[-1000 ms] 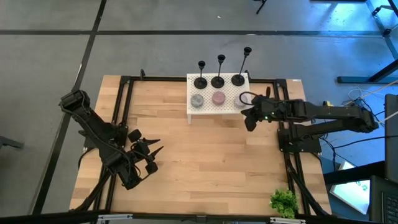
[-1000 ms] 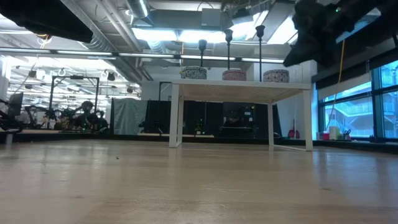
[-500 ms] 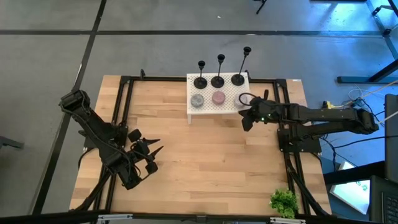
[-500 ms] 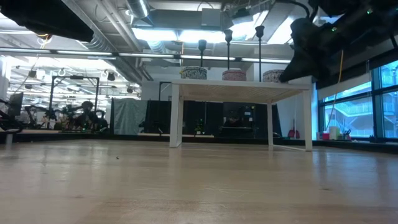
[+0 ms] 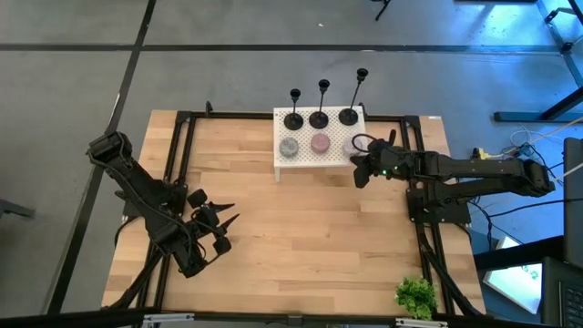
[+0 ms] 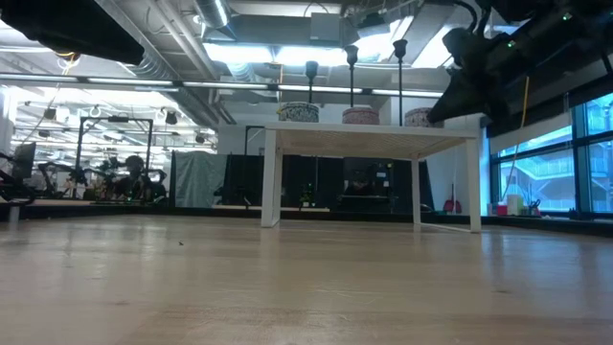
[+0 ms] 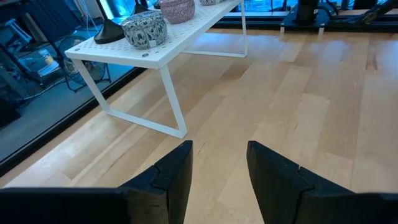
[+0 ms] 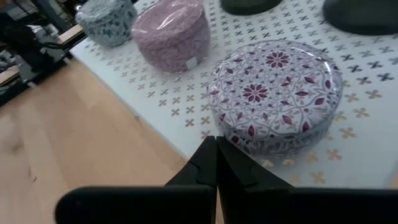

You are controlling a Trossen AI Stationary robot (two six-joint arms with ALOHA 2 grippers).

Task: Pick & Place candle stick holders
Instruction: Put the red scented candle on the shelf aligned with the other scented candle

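Black candle stick holders [image 5: 320, 107], 3 pcs, stand in a row at rear of white perforated stand [image 5: 314, 159] behind patterned tins [image 8: 277, 93]; right gripper [image 8: 216, 163], fingers pressed together, sits at stand's edge nr closest tin; left gripper [image 7: 219, 171] spread, well apart.
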